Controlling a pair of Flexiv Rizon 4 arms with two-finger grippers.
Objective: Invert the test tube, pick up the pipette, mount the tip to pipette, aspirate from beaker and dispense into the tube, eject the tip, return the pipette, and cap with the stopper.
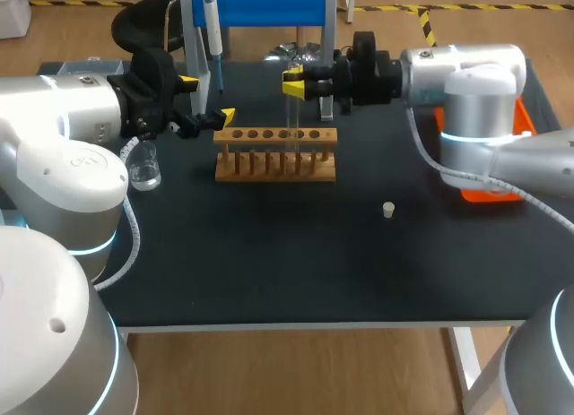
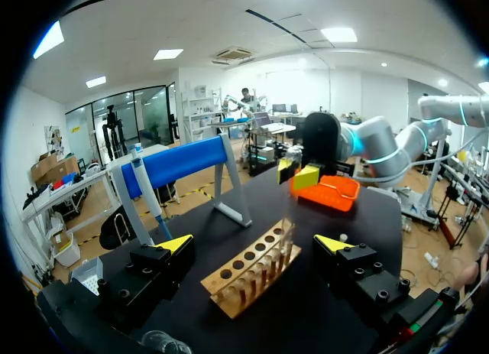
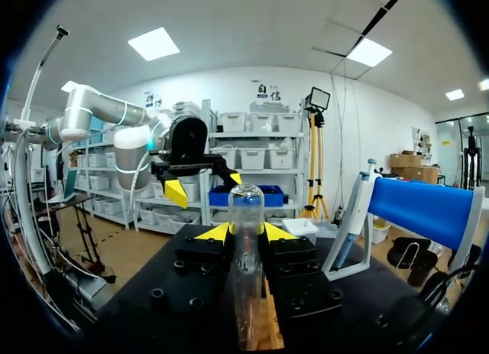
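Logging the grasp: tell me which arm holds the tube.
The right arm: its jaws are shut on the tube from both sides. The left arm has its jaws open and empty.

the left arm (image 1: 54,164) and right arm (image 1: 475,83) are rounded silver-white tubes with glowing cyan rings (image 1: 94,246) at the joints, each trailing a white cable (image 1: 136,227). the left gripper (image 1: 207,99) and right gripper (image 1: 294,82) are blocky black, yellow-tipped, with screw holes.
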